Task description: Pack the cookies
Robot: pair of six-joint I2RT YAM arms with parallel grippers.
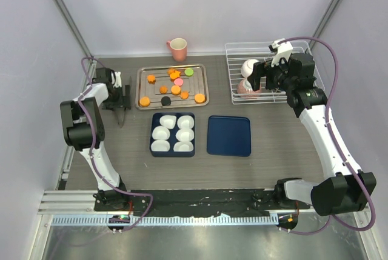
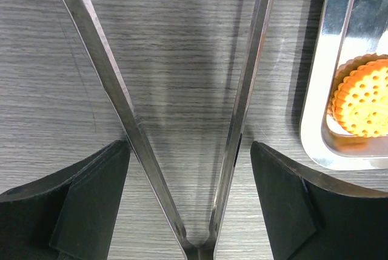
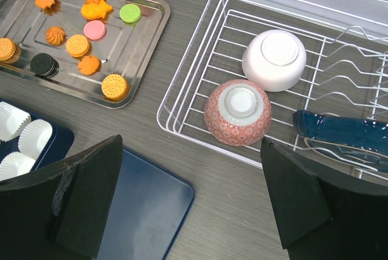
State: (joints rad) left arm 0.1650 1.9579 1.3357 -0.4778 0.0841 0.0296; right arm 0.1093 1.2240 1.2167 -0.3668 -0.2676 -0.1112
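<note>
The cookies [image 1: 176, 82], mostly orange with a pink, a green and a black one, lie on a steel tray [image 1: 140, 90] at the back middle. In the right wrist view the same cookies [image 3: 79, 45] sit at upper left. One orange cookie [image 2: 364, 99] shows in the left wrist view. Metal tongs [image 2: 239, 108] lie flat on the table left of the tray. My left gripper [image 2: 189, 145] is open and straddles their hinged end. My right gripper [image 3: 191, 142] is open and holds nothing, hovering by the front edge of a wire rack [image 3: 183, 60].
A dark blue box [image 1: 173, 115] holding white paper cups [image 3: 33, 136] stands in front of the tray, its flat blue lid [image 1: 229, 136] beside it. The rack holds a white bowl [image 3: 274, 60], a red patterned bowl [image 3: 237, 111] and a blue dish [image 3: 342, 133]. A pink mug [image 1: 177, 46] stands behind.
</note>
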